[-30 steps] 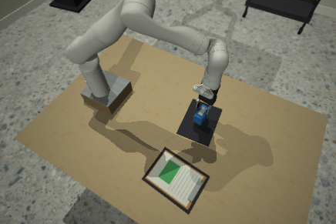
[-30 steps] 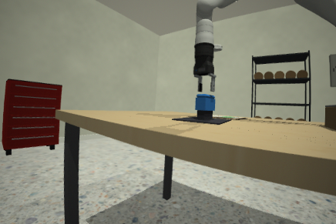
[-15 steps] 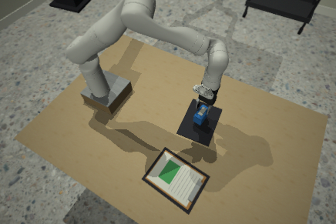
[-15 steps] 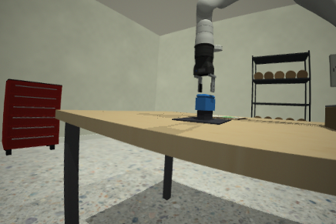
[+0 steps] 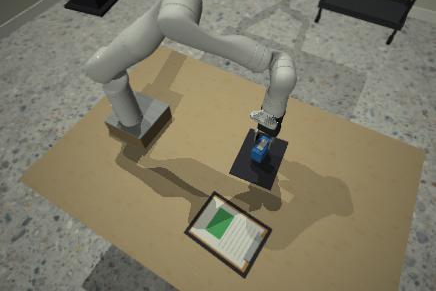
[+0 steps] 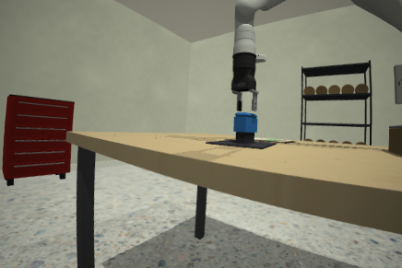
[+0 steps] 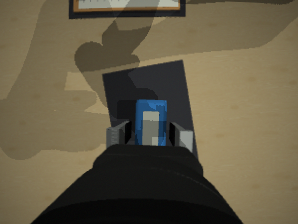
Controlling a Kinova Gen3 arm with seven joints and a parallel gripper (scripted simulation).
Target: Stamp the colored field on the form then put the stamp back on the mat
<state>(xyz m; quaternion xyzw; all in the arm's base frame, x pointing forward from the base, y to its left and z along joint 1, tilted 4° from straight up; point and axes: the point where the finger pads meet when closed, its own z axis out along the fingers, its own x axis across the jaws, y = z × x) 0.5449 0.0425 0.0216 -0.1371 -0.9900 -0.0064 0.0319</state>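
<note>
The blue stamp [image 5: 261, 150] stands upright on the dark mat [image 5: 259, 158] near the middle of the table. In the side view the stamp [image 6: 244, 124] sits on the mat [image 6: 242, 145] with its blue block on a dark base. My gripper [image 6: 245, 101] hangs straight above the stamp, open and empty, its fingertips just above the stamp's top. In the wrist view the stamp [image 7: 150, 121] shows between my two fingers. The form on its clipboard [image 5: 228, 233] lies near the table's front edge, with a green field [image 5: 219, 222] at its upper left.
The arm's grey base block [image 5: 138, 122] stands at the table's left. A red drawer cabinet [image 6: 37, 136] and a black shelf rack [image 6: 336, 101] stand on the floor away from the table. The clipboard's edge shows at the top of the wrist view [image 7: 127, 7].
</note>
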